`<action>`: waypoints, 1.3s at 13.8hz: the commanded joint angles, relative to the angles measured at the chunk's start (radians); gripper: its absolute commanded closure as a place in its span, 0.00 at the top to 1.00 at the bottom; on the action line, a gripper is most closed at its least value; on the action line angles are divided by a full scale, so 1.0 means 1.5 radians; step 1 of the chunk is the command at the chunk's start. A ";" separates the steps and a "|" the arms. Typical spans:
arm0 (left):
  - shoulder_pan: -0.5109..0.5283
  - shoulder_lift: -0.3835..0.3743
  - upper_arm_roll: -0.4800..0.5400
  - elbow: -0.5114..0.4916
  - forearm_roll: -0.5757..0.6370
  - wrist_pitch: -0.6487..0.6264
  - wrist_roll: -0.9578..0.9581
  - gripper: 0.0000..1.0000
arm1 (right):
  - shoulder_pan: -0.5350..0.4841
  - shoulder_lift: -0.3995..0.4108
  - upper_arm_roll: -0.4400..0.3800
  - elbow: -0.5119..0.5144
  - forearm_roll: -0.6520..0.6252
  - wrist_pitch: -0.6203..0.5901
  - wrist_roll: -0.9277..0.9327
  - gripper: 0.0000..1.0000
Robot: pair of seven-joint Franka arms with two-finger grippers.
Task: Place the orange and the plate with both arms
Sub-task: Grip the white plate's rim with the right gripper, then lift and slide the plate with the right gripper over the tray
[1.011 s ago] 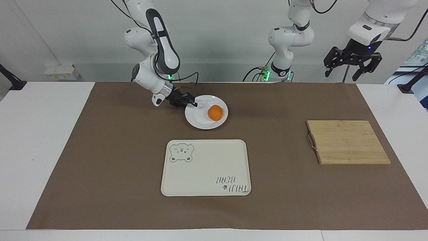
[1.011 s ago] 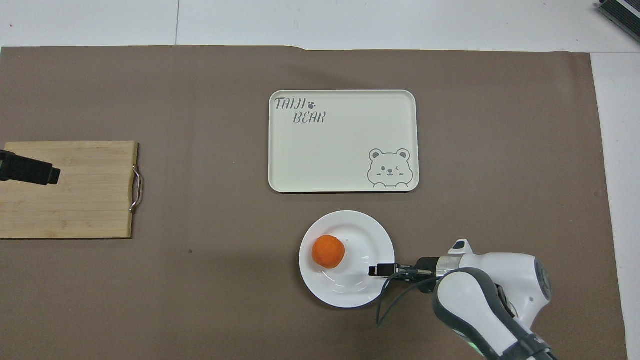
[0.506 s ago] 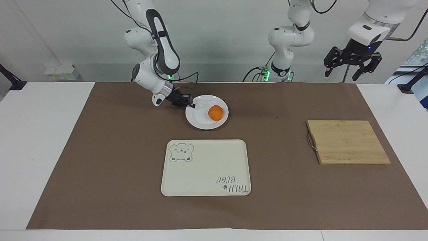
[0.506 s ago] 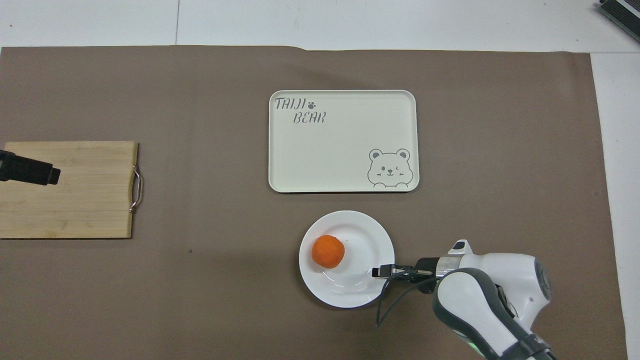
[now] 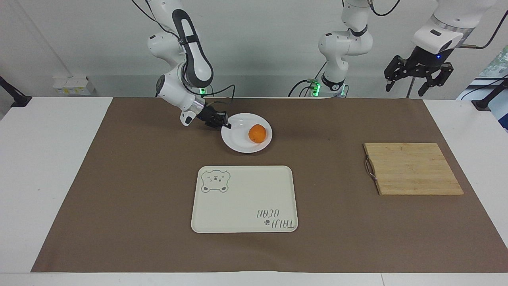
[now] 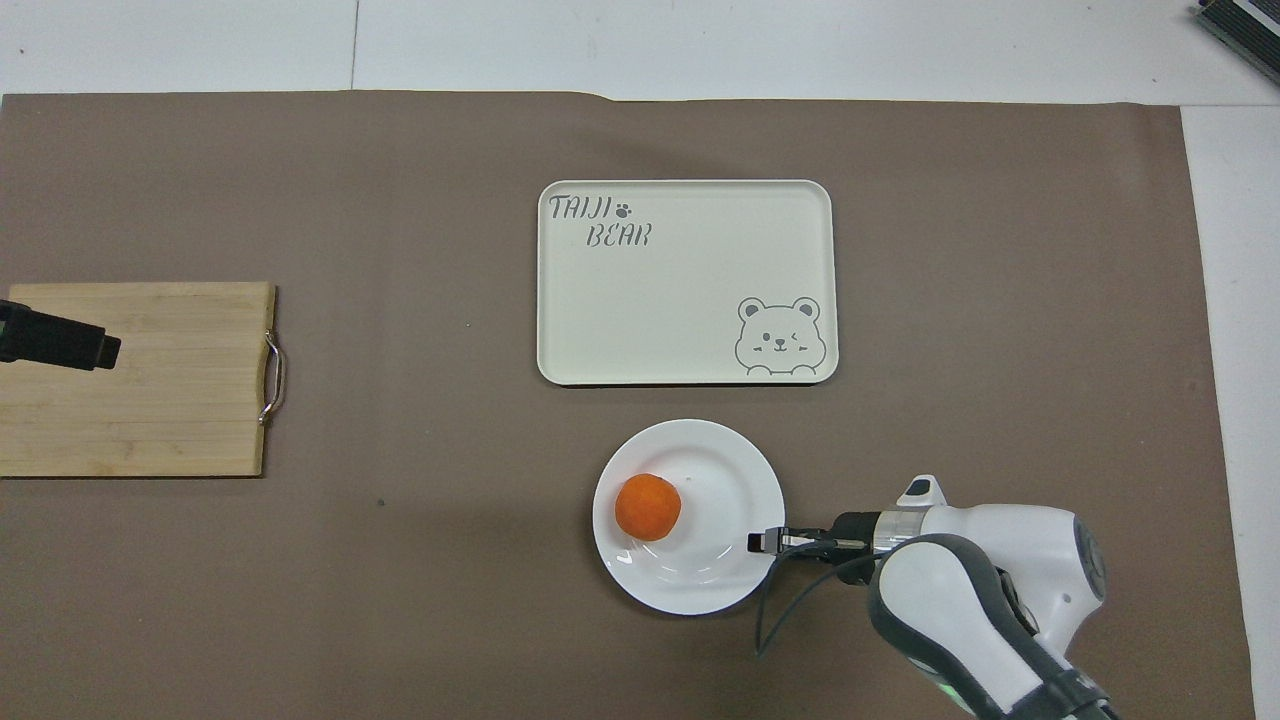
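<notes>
My right tool is pinched shut on the rim of the plate, gripping the edge that faces my right arm's end of the worktop; I hold it by the rim because the shallow lip is the only part thin enough to clamp, and because a grip there leaves the orange undisturbed; the orange sits on the plate just past my fingertips, toward the plate's other edge, so I judge I must keep the plate level or it may roll off. My left tool waits high over its own end of the worktop, jaws spread wide and holding nothing, above the wooden cutting board.

The cream bear tray lies just beside the plate, farther from my arms than my right tool, with a narrow strip of brown mat between the two rims; the mat around my right tool is bare, so there looks to be open room for moving; the tray's raised rim is the one edge to clear.
</notes>
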 commanded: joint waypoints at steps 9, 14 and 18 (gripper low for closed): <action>0.010 -0.011 -0.007 -0.011 0.008 -0.007 0.005 1.00 | -0.009 0.026 -0.003 0.065 0.021 -0.029 0.002 0.00; 0.010 -0.011 -0.007 -0.011 0.008 -0.007 0.005 1.00 | -0.053 0.017 -0.006 0.089 0.021 -0.096 0.008 0.00; 0.010 -0.011 -0.007 -0.011 0.008 -0.007 0.005 1.00 | -0.087 0.015 -0.006 0.120 0.021 -0.153 0.008 0.00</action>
